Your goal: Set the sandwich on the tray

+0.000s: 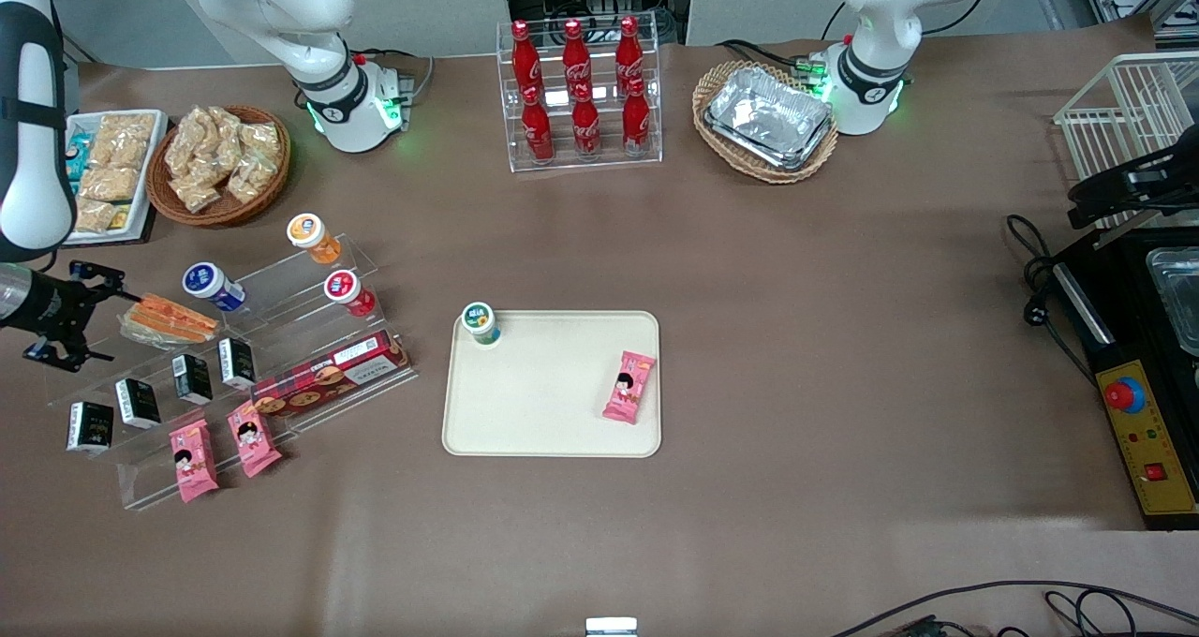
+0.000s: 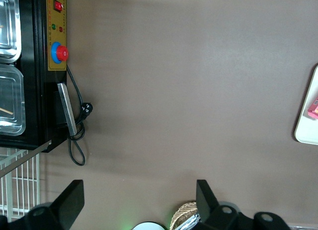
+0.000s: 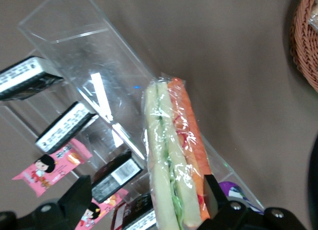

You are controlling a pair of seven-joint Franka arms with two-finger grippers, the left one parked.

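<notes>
Tool (image 1: 58, 330) hangs at the working arm's end of the counter (image 1: 796, 272), well above the upper step of the clear acrylic stand (image 1: 234, 375) and the sandwich (image 1: 167, 322). Its two dark fingers (image 3: 74, 200) stand apart with the sandwich's end lying between them in the right wrist view; the finger on the left of that view is clear of the wrap, but whether the one on the right touches it cannot be told.

The sandwich is a clear-wrapped wedge lying on its side on the stand's upper step, with a pale cream layer along one side and an orange layer along the other. It is well apart from the tray (image 1: 553, 436).

The tray is a flat cream-beige rectangle with rounded corners, sitting near the middle of the counter. A small green-capped jar (image 1: 481, 322) stands in its corner nearest the stand and farther from the front camera, and a pink snack packet (image 1: 629, 386) lies near the tray's edge toward the parked arm.

On the stand, three small capped jars (image 1: 312, 237) lie on steps farther from the front camera than the sandwich, one with a blue cap, one orange, one red. Four small black cartons (image 1: 138, 402) stand in a row on a lower step, nearer the camera than the sandwich. A long red biscuit box (image 1: 330, 373) lies beside them, and two more pink packets (image 1: 194, 460) rest on the lowest step.
</notes>
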